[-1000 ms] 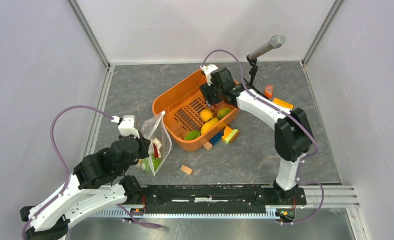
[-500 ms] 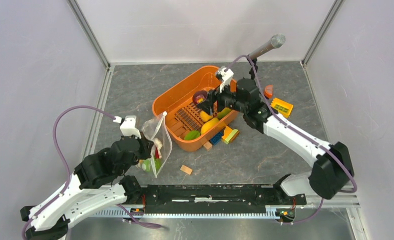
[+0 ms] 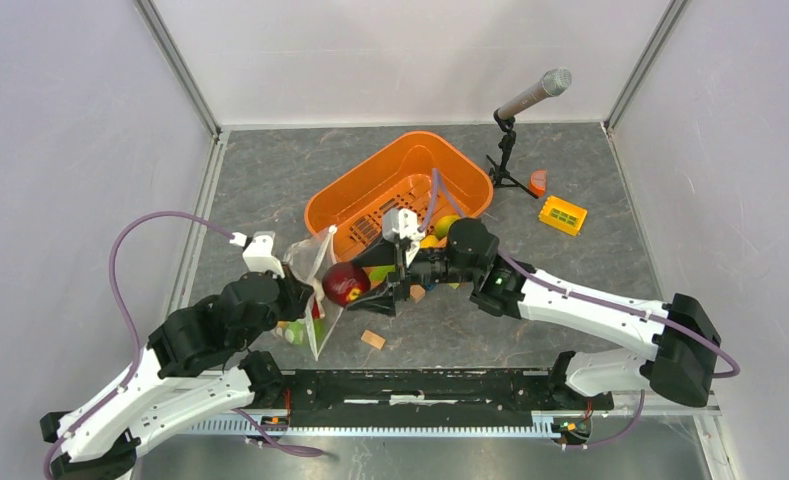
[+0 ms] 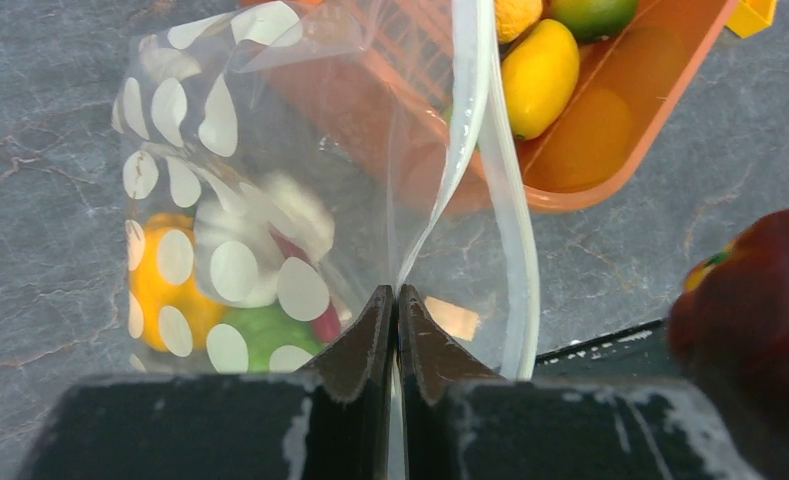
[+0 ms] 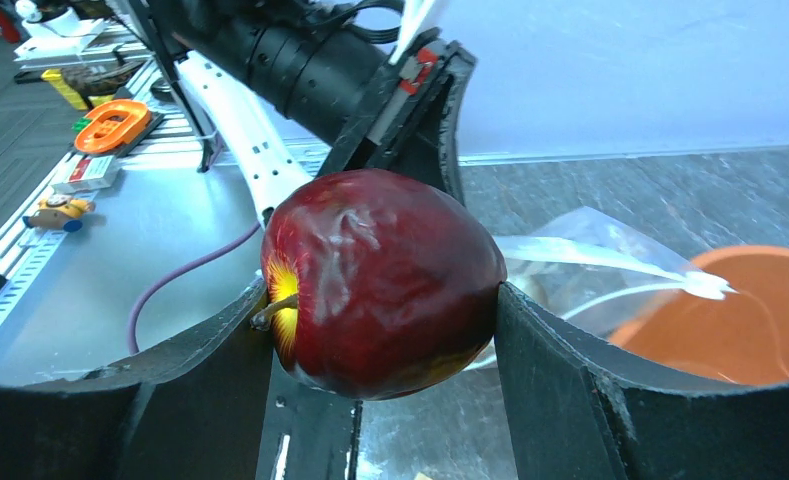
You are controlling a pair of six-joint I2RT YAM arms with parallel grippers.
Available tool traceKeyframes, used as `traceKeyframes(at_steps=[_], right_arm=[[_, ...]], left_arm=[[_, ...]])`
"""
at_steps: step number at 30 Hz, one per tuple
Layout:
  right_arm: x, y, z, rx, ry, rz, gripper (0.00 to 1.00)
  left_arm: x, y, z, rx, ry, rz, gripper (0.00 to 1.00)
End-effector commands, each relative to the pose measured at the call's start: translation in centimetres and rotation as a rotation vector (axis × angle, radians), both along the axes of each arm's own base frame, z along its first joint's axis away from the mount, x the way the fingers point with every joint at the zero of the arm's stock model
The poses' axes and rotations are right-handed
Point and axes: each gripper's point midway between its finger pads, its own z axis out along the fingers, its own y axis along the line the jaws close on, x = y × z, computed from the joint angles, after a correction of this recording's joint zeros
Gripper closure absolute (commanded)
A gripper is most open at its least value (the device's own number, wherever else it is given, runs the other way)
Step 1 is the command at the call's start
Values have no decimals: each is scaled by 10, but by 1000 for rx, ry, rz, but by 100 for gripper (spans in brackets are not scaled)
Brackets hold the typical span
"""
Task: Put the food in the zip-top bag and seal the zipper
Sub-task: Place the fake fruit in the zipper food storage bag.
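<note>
Clamping a dark red glossy plastic apple (image 5: 380, 290), dented on one cheek and flushed yellow at the stem, with the right gripper (image 5: 380, 330) spread wide around it. Held just at 3 o'clock of the clear polka-dotted zip-top bag (image 3: 310, 262), itself at about 8 o'clock on the grey stone-patterned table (image 3: 270, 180) in the overhead view. Impossible to tell whether apple and bag touch. Pinched at one mouth edge by the left gripper (image 4: 397, 300), pressed flat on the film. Gaping open from there, with the white press-seal zipper strip (image 4: 490, 150) curving away toward 12 o'clock, unsealed. Seen through the white dots: a yellow-orange round piece (image 4: 155, 290) at 9 o'clock, a green piece (image 4: 270, 335) at 6 o'clock, a white piece (image 4: 280, 205) near the middle, all blurred and partly masked by the print. Cut off at the 3 o'clock edge of the left wrist view, only a red slice of the apple. Lying beyond the bag toward 1 o'clock, the orange plastic basket (image 3: 365, 172), with a yellow mango-shaped fruit (image 4: 540, 75) inside; partly covered by the right arm from overhead.
</note>
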Motion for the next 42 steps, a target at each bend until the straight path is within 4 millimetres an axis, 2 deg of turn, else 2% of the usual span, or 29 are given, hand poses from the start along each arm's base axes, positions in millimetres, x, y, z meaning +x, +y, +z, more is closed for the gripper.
traceKeyframes(at_steps=[1,10,15,21,25,27,30,33,34,37,42], right_arm=[[-12,12,7,64,-83,56,65],[3,27,-24,-33,-78,-12,62],[32,34,-54,-211,-68,-138,62],[51,33,-55,-263,-203,-246,61],[64,33,-60,-326,-274,-329,56],[63,37,-57,-332,-298,-338,52],[59,43,-52,-315,-317,-319,39],[46,51,-50,-301,-311,-237,35],[41,52,-47,-289,-309,-214,31],[37,49,-34,-244,-297,-217,18],[29,40,-12,-168,-311,-208,12]], left_arm=[[-5,-11,25,-120,-11,-22,89],[-14,-10,37,-173,-17,-53,89],[-15,-9,41,-192,-28,-53,89],[-14,-8,50,-205,-41,-53,90],[-15,-8,58,-222,-54,-55,90],[-15,-7,61,-224,-64,-52,90],[-14,-5,64,-224,-73,-46,90],[-13,-4,64,-223,-76,-38,90],[-13,-3,64,-221,-77,-35,90],[-11,2,63,-215,-82,-9,90],[-10,11,62,-213,-94,28,90]])
